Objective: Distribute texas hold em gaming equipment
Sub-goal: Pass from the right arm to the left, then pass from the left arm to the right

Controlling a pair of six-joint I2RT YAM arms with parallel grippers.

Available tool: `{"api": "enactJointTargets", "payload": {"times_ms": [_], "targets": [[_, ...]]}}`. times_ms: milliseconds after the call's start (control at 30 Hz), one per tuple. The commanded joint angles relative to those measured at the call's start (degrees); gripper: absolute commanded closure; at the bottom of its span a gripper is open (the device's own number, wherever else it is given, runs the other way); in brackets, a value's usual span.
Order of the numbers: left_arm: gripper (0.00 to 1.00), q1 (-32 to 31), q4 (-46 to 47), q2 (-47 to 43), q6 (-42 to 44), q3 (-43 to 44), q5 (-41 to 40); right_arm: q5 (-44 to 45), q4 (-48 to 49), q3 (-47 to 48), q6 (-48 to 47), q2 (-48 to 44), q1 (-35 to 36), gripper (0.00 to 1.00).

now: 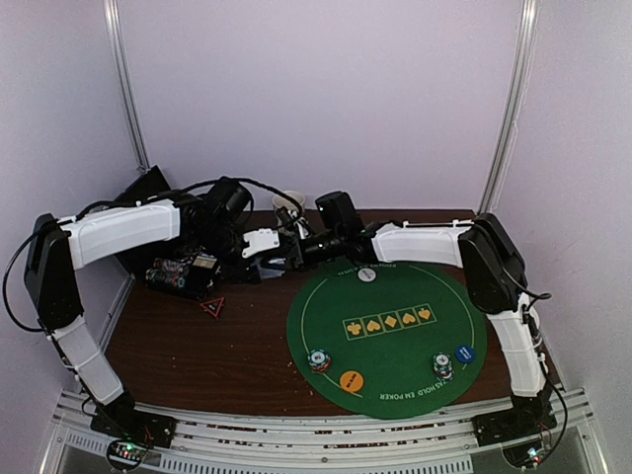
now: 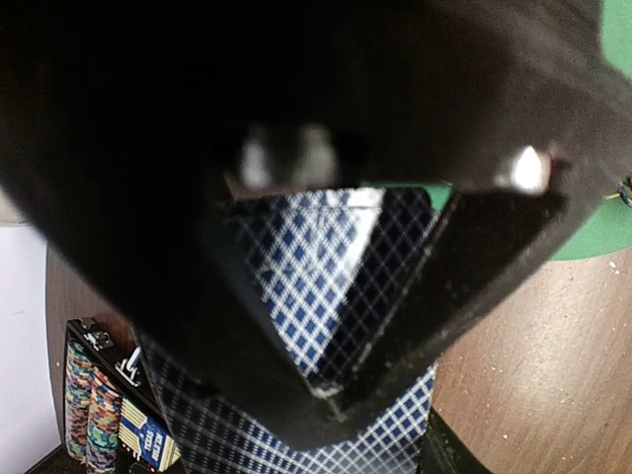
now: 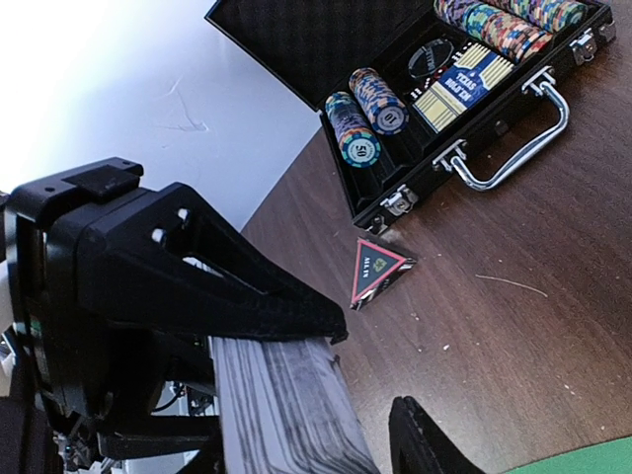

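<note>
My two grippers meet above the brown table, left of the green poker mat (image 1: 395, 380). A deck of playing cards (image 1: 289, 253) with blue-checked backs (image 2: 301, 262) is between them. The left gripper (image 1: 278, 247) is shut on the deck. In the right wrist view its black finger (image 3: 247, 286) presses on the deck's striped edge (image 3: 286, 405). My right gripper (image 1: 304, 249) is open, and its finger (image 3: 415, 446) stands apart from the deck. On the mat lie two chip stacks (image 1: 317, 360) (image 1: 442, 367) and an orange (image 1: 351, 380), a blue (image 1: 465, 354) and a white disc (image 1: 367, 275).
An open black chip case (image 1: 183, 275) (image 3: 464, 109) holding more chip rows and a card box sits at the back left. A small triangular marker (image 1: 213, 307) (image 3: 380, 269) lies in front of it. A pale mug (image 1: 288, 203) stands at the back edge.
</note>
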Motion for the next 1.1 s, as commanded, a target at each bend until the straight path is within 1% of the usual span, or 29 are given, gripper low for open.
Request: {"api": "enactJointTargets", "payload": {"times_ms": [0,267,500,667,800,933,1067], "targets": [[0.5,0.19,0.8,-1.44,-0.24,-1.06,-0.08,3.83,-4.35,-0.97,-5.27,-4.87,-0.49,0.53],[0.5,0.19,0.77,-1.2,-0.58,-1.69,-0.43,6.95,-9.28,-1.5,-9.01,-6.96,-0.92,0.51],[0.5,0.19,0.87,-1.23,-0.74,-1.63,-0.52,8.83,-12.53,-1.51,-11.82,-7.69,-0.91,0.53],[0.49,0.18,1.21,-1.01,-1.19,-0.88,0.96,4.49,-10.09,-0.85,-11.96,-6.03,0.11,0.41],[0.49,0.15,1.21,-1.14,-1.42,-0.49,1.42,4.48,-7.1,-0.21,-10.36,-4.23,0.68,0.4],[0.48,0.19,1.21,-1.62,-1.3,-0.49,1.43,6.05,-6.79,0.73,-9.77,-2.86,0.65,0.41],[0.48,0.19,1.68,-1.64,-1.35,-0.49,1.11,1.46,-4.81,1.31,-7.34,-1.4,0.78,0.4]]}}
